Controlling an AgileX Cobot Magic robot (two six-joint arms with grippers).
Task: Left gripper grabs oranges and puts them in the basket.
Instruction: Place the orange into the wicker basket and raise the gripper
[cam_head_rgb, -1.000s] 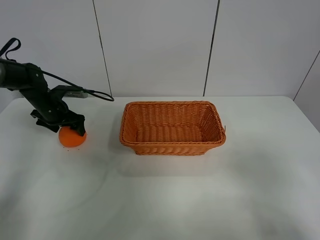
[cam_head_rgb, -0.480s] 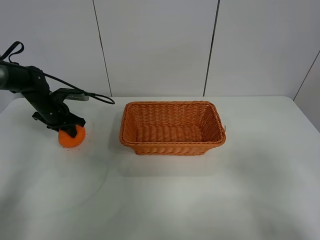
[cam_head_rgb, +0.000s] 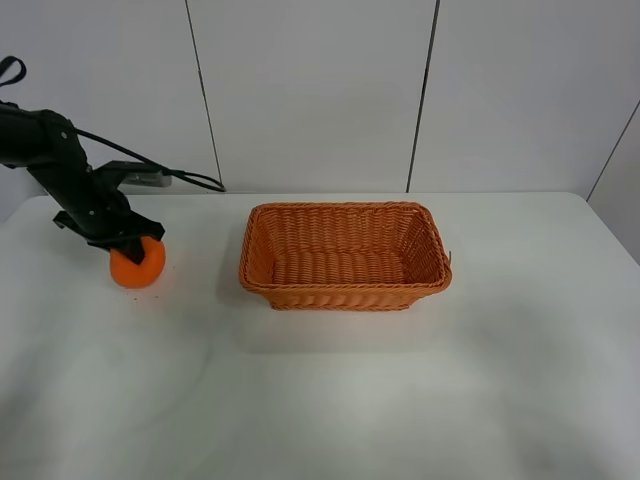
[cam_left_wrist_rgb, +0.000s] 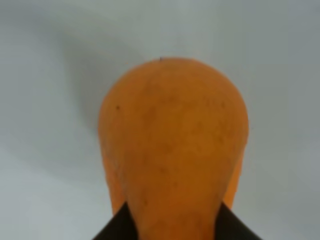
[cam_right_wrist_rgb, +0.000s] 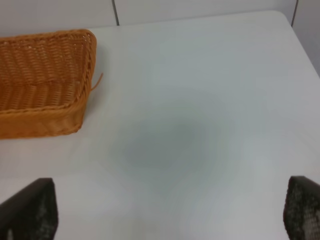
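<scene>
Closest of all, in the left wrist view, the orange (cam_left_wrist_rgb: 172, 145) fills the middle of the frame. Two black fingertips (cam_left_wrist_rgb: 114, 229) peek out at the bottom edge, one on each side of it, so the left gripper (cam_head_rgb: 138, 248) is closed on the fruit and holds it. The orange looks round and firm, with bumpy skin that should not slip much. It could still roll or pop out if it is pinched near one end. I think the best hold is across its fat middle, with a soft squeeze so it does not get squashed further. It is probably not heavy. In the right wrist view, the right gripper (cam_right_wrist_rgb: 165, 210) hangs over the bare white table (cam_right_wrist_rgb: 200, 125); its fingers sit far apart in the two lower corners, with nothing between them. From the high camera, the orange is at the left of the frame, low over the table — I cannot tell if it touches. The basket (cam_head_rgb: 345, 297) sits in the middle of the frame, well apart from the fruit, and it has nothing in it. Behind it all, at the top, is a white wall (cam_head_rgb: 310, 90).
</scene>
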